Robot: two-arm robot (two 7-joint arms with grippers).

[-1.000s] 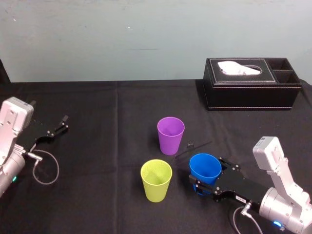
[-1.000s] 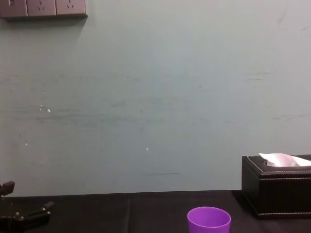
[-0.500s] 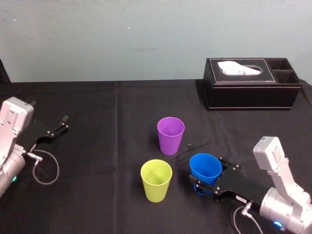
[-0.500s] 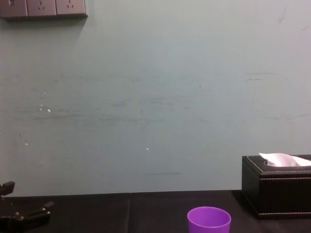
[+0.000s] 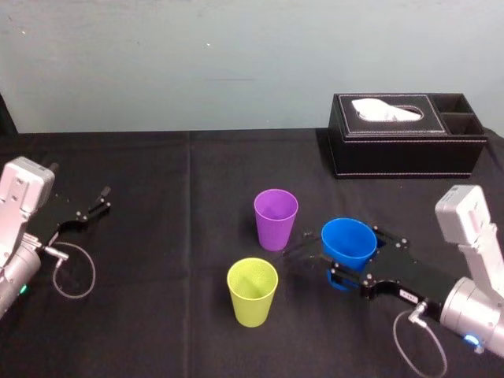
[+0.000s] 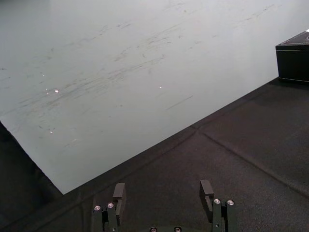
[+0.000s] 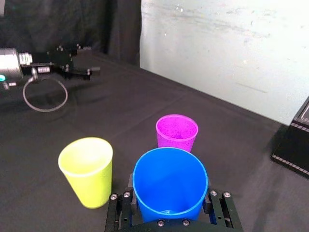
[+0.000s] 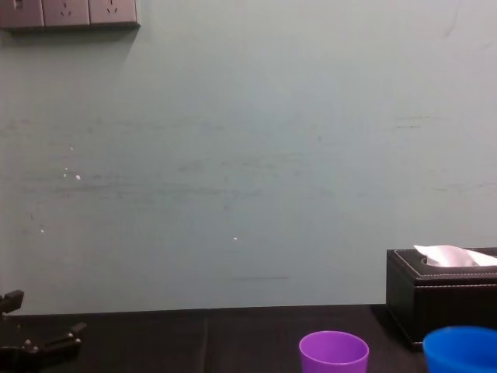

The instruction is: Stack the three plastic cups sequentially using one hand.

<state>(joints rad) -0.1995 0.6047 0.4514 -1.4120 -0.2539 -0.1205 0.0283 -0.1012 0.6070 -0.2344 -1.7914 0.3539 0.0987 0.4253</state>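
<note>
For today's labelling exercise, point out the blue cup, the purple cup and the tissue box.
blue cup (image 5: pixel 349 239), head view, inside of its mouth.
purple cup (image 5: pixel 276 232), head view, outer side wall.
tissue box (image 5: pixel 402 156), head view, front leather face.

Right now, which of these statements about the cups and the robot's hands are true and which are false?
1. The right hand is closed around the blue cup. True.
2. The purple cup sits inside the yellow-green cup. False: they stand apart, both upright.
3. The left hand holds a cup. False: it is open and empty, far off to the left.
4. A black tissue box stands at the back right, beyond the cups. True.
</note>
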